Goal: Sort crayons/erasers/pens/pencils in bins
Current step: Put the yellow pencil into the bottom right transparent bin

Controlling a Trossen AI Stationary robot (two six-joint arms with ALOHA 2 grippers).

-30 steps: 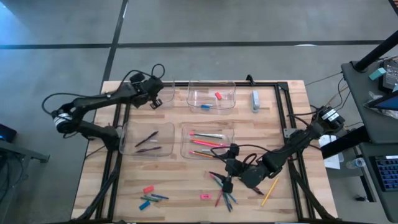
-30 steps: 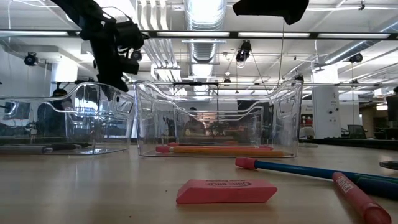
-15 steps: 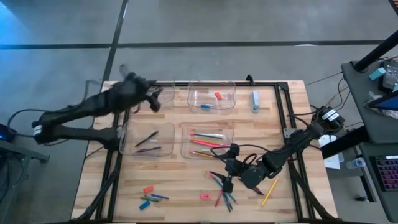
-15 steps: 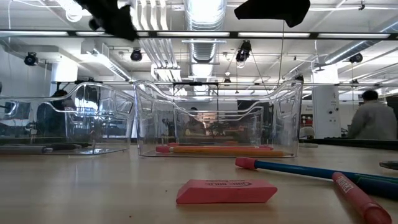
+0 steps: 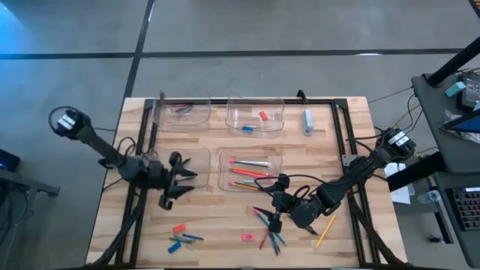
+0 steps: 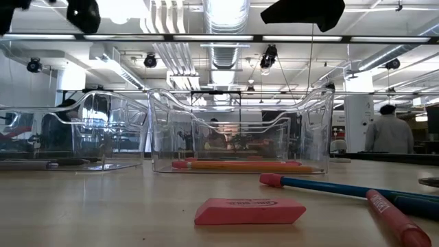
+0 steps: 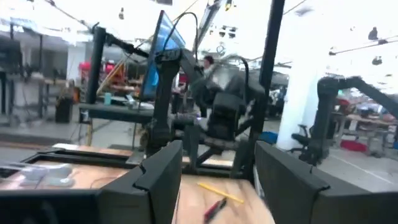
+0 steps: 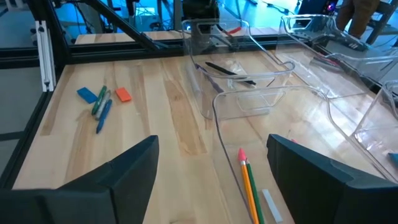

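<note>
Bins [image 5: 255, 118]: four; pens [image 8: 229, 69] inside: two.

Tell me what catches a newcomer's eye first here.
Four clear bins sit in two rows at mid-table, the pencils bright in one. The left gripper, open, hangs over the bin holding the pens, while the right gripper, open, hovers by a loose pile near the front edge.

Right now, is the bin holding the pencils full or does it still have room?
It has room. From above, the pencil bin holds only a few pencils lying flat on its floor, with bare floor around them.
</note>
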